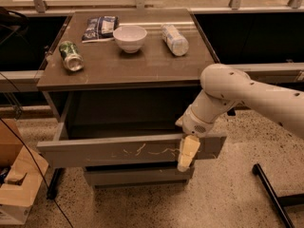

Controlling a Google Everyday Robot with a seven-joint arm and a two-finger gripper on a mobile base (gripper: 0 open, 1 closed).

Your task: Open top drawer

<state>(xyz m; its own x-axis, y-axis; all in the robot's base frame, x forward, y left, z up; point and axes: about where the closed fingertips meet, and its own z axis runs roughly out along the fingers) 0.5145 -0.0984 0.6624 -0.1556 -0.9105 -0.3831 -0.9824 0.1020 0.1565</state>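
Observation:
The top drawer [104,152] of the grey-brown cabinet stands pulled out towards me, its dark inside showing behind the front panel. The flat front has pale whitish scratches near its centre. My gripper [187,152] hangs over the drawer front's top edge, right of the scratches. One cream finger [188,154] lies down the outside of the panel; the other finger shows partly above the panel's top edge, on the inner side. My white arm [247,94] reaches in from the right.
On the cabinet top [142,65] lie a green can [71,56] on its side, a white bowl [129,37], a dark snack bag [100,27] and a lying plastic bottle [174,39]. A lower drawer front [137,175] sits below. A cardboard box [16,184] stands at the left, a black leg [270,194] at the right.

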